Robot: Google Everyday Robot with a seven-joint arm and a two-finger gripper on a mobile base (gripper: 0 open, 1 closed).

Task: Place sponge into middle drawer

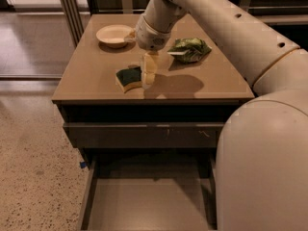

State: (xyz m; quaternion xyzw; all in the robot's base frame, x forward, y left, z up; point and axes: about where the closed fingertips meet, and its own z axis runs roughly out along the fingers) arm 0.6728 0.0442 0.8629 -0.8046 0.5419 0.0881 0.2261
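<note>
One sponge [128,77] lies on the cabinet top [91,81], near the front edge and a little left of centre, green scrub face up over its pale foam body. The gripper [149,72] points down at a slant at the sponge's right edge and seems to touch it there. The gripper is open, not clamped on the sponge. The single arm [216,18] reaches in from the upper right.

Three loose things sit on the top in all: the sponge, one shallow pale bowl [114,35] at the back left, and one green foil snack bag [189,49] at the back right, both well apart from the sponge.

Below the top, two drawers show. One closed drawer [144,134] presents a plain scratched front. Beneath it the middle drawer [149,203] is pulled out toward the camera, its flat floor bare.
</note>
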